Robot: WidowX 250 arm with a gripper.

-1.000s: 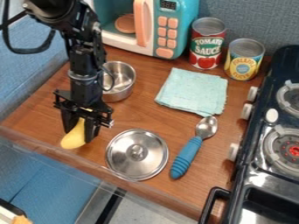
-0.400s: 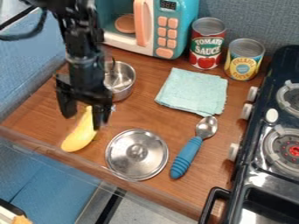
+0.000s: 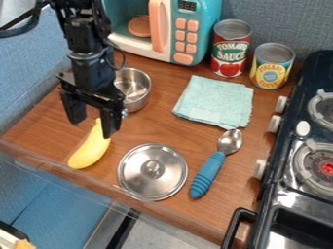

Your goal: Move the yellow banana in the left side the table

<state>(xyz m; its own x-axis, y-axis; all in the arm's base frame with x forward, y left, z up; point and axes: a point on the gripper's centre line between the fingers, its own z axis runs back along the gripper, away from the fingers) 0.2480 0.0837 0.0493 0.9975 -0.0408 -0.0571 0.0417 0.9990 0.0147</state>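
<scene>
On the table [image 3: 162, 126], a toy microwave [image 3: 207, 18] is holding a round orange thing [image 3: 138, 26]. The gripper [image 3: 94, 125] is hanging with fingers apart. A shiny pot [image 3: 139, 103] is standing near the banana [image 3: 88, 152], which is lying on the left.

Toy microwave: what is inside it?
A round peach-coloured disc is visible inside the toy microwave. Anything behind the peach handle is covered, so I cannot tell what is there.
</scene>
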